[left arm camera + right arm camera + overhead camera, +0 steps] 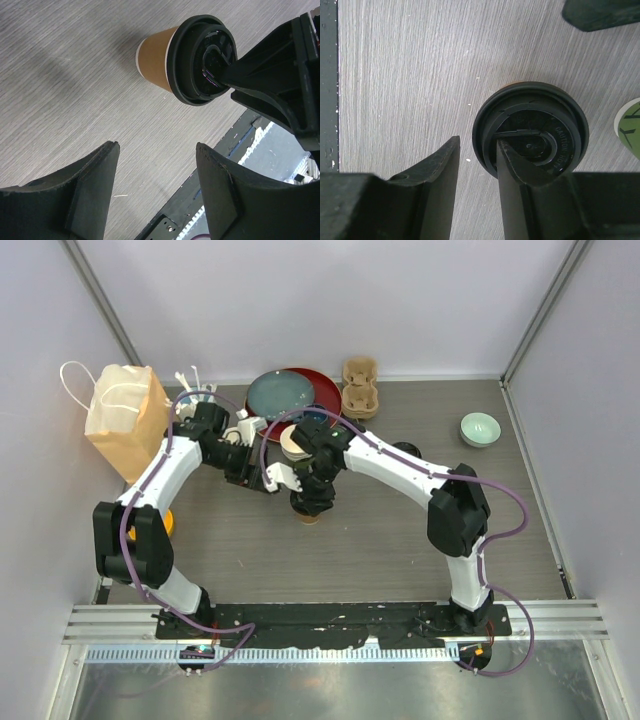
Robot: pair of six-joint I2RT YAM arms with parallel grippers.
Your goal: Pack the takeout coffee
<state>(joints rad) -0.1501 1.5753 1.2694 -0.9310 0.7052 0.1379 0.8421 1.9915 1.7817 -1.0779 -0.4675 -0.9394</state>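
One brown-sided cup (152, 55) stands on the table (60, 90), with one black lid (532, 131) sitting on it; the right gripper (477, 145) hangs over it, its two fingers parted and gripping nothing, one lying across the lid's top, the other outside the rim with bare table showing between; the left gripper (156, 147) is spread wide and empty, the cup ahead of its two fingertips and apart from them; one green-sided cup (632, 125) shows beyond the lidded one, cut off by the edge of the right wrist view.
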